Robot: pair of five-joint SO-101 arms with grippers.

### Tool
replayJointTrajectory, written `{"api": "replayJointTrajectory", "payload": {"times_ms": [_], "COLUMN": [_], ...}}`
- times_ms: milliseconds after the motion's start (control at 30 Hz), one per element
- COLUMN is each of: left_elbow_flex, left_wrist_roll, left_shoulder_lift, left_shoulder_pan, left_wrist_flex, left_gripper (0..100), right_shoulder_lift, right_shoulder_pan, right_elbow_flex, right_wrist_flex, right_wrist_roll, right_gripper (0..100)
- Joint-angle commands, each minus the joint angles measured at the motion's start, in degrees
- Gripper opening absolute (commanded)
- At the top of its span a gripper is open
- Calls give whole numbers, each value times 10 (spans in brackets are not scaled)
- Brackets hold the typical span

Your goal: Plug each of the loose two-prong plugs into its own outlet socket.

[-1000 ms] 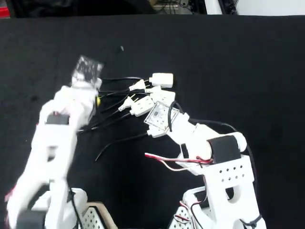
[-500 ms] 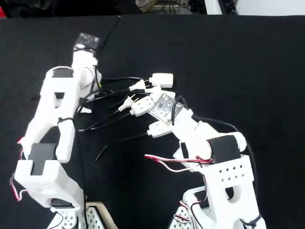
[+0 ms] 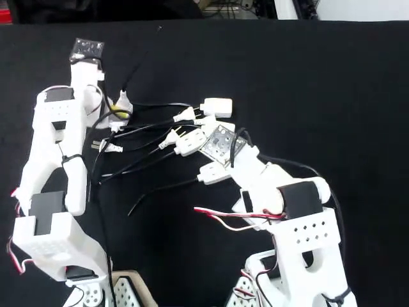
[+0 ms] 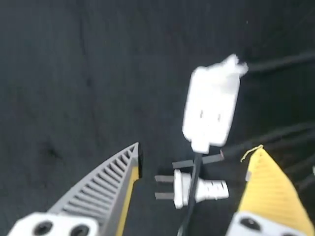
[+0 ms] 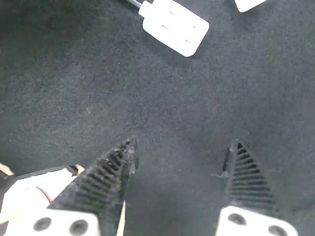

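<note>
While left tool (image 4: 197,149) hangs wide over plug (image 4: 188,190) | right tool (image 5: 182,143) wide

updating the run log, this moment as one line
left tool open above loose plug | right tool open over table near outlet socket

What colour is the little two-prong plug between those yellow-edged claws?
The plug is white; the left wrist view shows it best.

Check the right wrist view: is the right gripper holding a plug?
No, the right gripper is open over the black table, with a white outlet socket lying apart.
</note>
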Motion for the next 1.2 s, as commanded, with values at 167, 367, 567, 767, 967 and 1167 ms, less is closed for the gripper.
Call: {"api": "replayJointTrajectory", "payload": {"times_ms": [167,367,567,767,967,1167], "left_elbow_flex": [48,196,284,262,167,140], "left_wrist_roll": [-90,-123,-127,-150,-149,-101], "left_shoulder_lift": [-142,-324,-345,-231,-50,-16], "left_shoulder_pan": [21,137,317,422,445,465], "left_wrist_flex": [144,135,2,-97,-109,-135], "left_gripper": [338,338,339,339,338,168], "right_shoulder_lift": [-2,-2,-2,-7,-5,-6], "right_shoulder_pan": [100,177,271,368,383,382], "right_elbow_flex": [-6,-6,-6,-3,1,39], "right_wrist_flex": [-10,-10,-10,-10,-25,-68], "right_wrist_roll": [-25,2,2,5,5,4], "right_gripper": [279,278,276,276,276,276]}}
